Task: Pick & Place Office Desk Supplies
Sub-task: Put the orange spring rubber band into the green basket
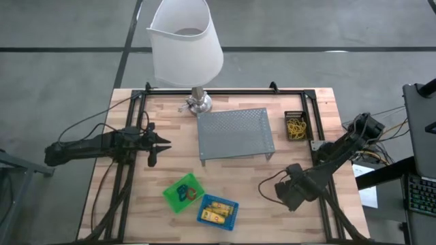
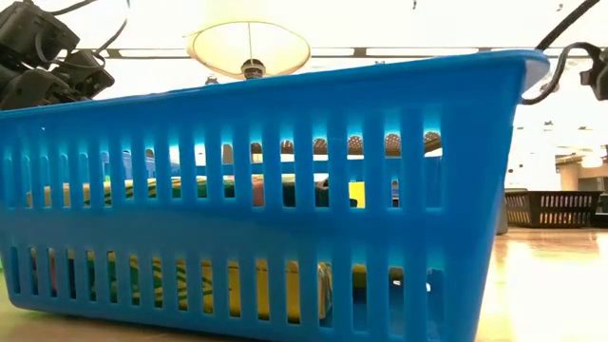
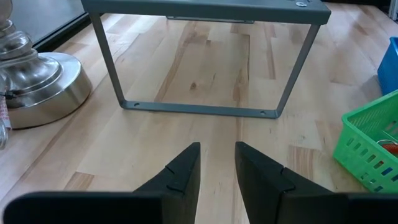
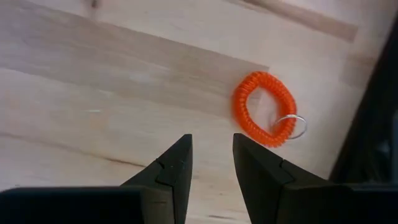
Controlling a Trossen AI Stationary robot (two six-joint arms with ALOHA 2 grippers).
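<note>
A red coil loop (image 4: 263, 109) with a small metal ring lies flat on the wooden table, just beyond and to one side of my right gripper (image 4: 211, 152). That gripper points down, open by a narrow gap, with nothing between its fingers; from above it shows at the table's near right (image 1: 295, 190) and hides the loop. The green bin (image 1: 182, 192) holds small loops, the blue bin (image 1: 218, 211) yellow sticks, and the black bin (image 1: 296, 126) yellow rubber bands. My left gripper (image 3: 217, 152) waits at the table's left (image 1: 158, 143), slightly open and empty.
The grey mesh tray (image 1: 235, 133) stands on its wire legs (image 3: 205, 109) at the table's middle. The white-shaded lamp (image 1: 185, 42) stands at the far edge on its metal base (image 3: 37, 87). The blue bin (image 2: 266, 199) fills the low view. Bare wood surrounds the red loop.
</note>
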